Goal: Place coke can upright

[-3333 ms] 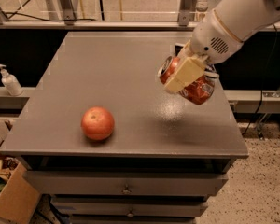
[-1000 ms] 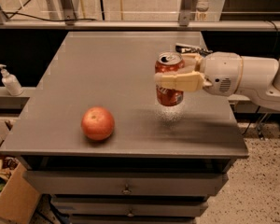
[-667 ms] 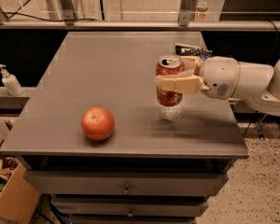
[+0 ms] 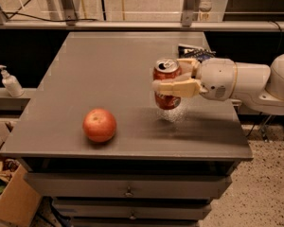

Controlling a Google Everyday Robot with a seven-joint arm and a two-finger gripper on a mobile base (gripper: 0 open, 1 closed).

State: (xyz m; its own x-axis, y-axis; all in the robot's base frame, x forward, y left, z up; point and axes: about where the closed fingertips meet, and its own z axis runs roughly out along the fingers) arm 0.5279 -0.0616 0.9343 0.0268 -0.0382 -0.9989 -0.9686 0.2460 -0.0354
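Note:
The coke can (image 4: pixel 166 84) is a red can with a silver top. It stands upright in my gripper (image 4: pixel 170 79), low over the right part of the grey table (image 4: pixel 109 79); I cannot tell whether its bottom touches the top. The gripper reaches in from the right, with one cream finger (image 4: pixel 176 88) across the can's front and the other behind it. The fingers are shut on the can.
A round red-orange fruit (image 4: pixel 99 125) sits near the table's front left. A dark blue snack bag (image 4: pixel 194 52) lies behind the gripper at the right edge. A soap dispenser (image 4: pixel 10 82) stands on a ledge to the left. Drawers sit under the tabletop.
Earlier the can was held tilted and higher. It has since been turned upright and lowered slightly toward the table. The fruit has not moved.

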